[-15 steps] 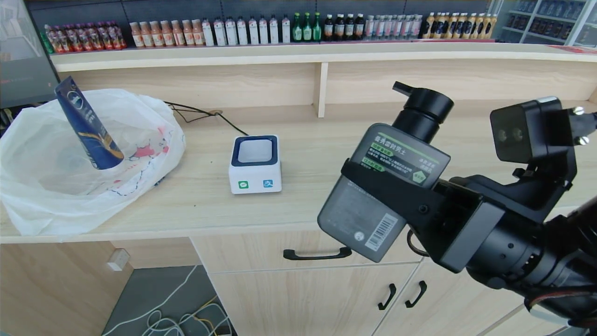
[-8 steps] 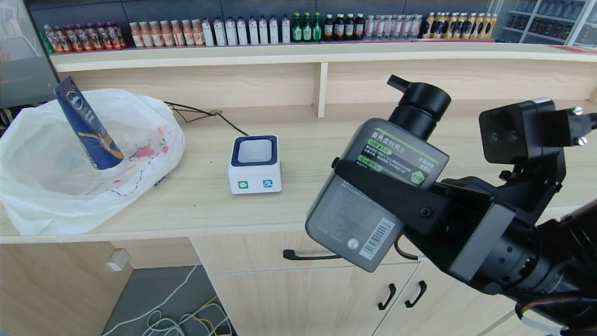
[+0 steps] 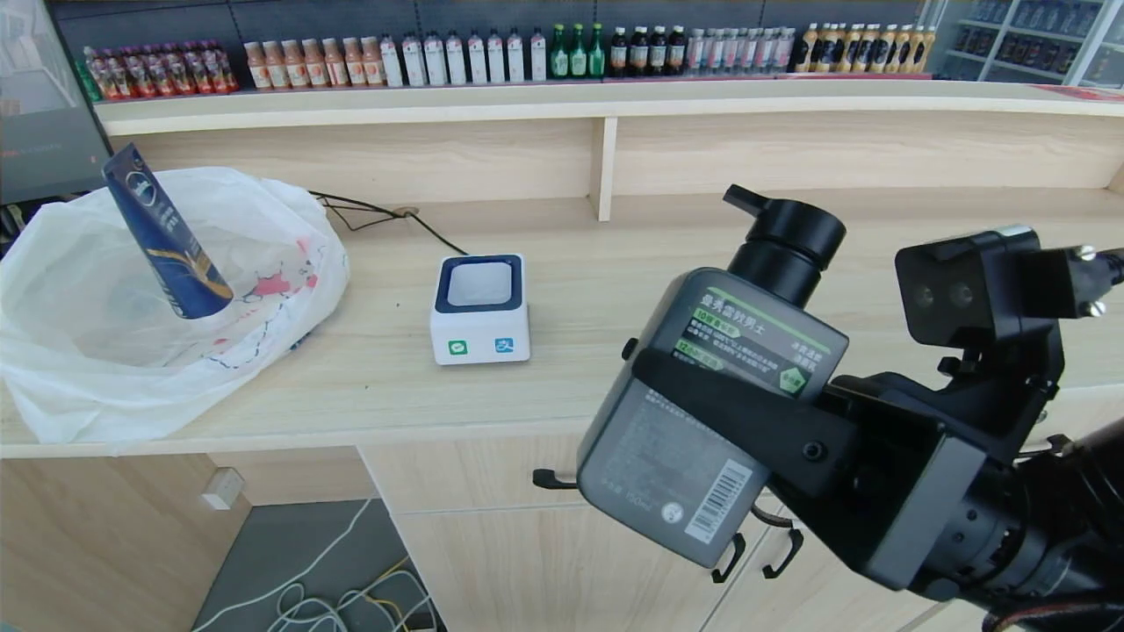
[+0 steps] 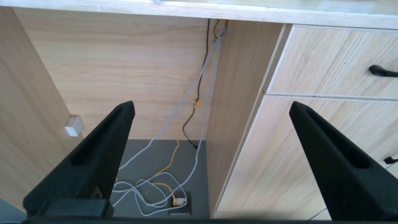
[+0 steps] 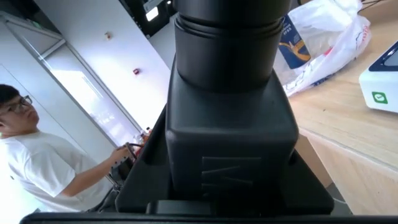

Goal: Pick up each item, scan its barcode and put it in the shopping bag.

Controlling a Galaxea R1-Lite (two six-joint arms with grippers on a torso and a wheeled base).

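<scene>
Light wood counter (image 3: 571, 386) across middle. Raised ledge (image 3: 527, 110) at 12 o'clock, drink bottles (image 3: 492, 57) in row against dark wall (image 3: 351, 17). Cabinet fronts (image 3: 492, 562) at 6 o'clock, black handles (image 3: 551, 480). Grey floor (image 3: 255, 544) at 7 o'clock, white cables (image 3: 351, 606) loose on it. Store racks (image 3: 1019, 35) at 1 o'clock.

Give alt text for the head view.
The right gripper holds a dark grey pump bottle, barcode toward the camera, before a light wooden counter. On it sit a white cube scanner and, left of that, a white plastic shopping bag holding a blue tube.
</scene>
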